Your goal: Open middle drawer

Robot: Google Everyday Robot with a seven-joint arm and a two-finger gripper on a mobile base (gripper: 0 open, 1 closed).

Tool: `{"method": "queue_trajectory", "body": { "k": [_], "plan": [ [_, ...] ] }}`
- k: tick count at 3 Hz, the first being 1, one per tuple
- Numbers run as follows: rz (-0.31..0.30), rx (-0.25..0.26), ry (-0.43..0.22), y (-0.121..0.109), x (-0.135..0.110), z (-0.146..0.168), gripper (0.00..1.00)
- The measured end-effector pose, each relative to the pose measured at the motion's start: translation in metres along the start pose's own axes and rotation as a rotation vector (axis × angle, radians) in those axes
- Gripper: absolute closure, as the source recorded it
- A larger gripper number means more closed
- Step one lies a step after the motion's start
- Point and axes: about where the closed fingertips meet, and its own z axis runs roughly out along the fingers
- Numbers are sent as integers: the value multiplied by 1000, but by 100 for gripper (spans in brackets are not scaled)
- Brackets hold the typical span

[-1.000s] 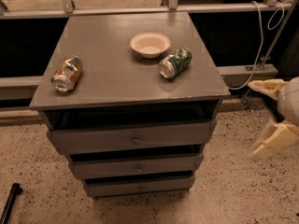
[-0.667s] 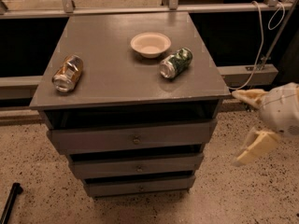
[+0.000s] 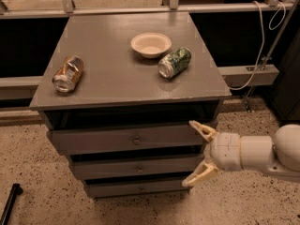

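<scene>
A grey cabinet (image 3: pixel 117 83) has three drawer fronts stacked under its top. The middle drawer (image 3: pixel 126 167) is a plain grey front with a tiny dark knob (image 3: pixel 138 169) at its centre, and it sits pushed in. My gripper (image 3: pixel 196 154) is open, its two cream fingers spread one above the other, pointing left. It hovers at the right end of the drawer fronts, level with the middle drawer, touching nothing. The upper fingertip (image 3: pixel 193 123) lies over the top drawer's right end, the lower fingertip (image 3: pixel 186 184) near the bottom drawer.
On the cabinet top lie a crushed orange can (image 3: pixel 68 73) at the left, a white bowl (image 3: pixel 151 44) and a green can (image 3: pixel 175 62) on its side. The wider top drawer (image 3: pixel 117 139) and narrow bottom drawer (image 3: pixel 131 189) are shut. A white cable (image 3: pixel 260 41) hangs at the right. A dark rod (image 3: pixel 9 204) lies on the speckled floor.
My gripper and arm have moved left from the right edge of the view toward the right end of the drawer fronts. The drawers and the things on top have not moved.
</scene>
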Motion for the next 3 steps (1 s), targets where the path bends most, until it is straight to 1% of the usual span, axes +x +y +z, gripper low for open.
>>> {"method": "queue_trajectory", "body": {
  "k": [1, 2, 3],
  "plan": [
    [-111, -15, -6, 14, 29, 25, 0],
    [-138, -18, -5, 15, 33, 29, 0],
    [-119, -67, -5, 18, 39, 36, 0]
  ]
}}
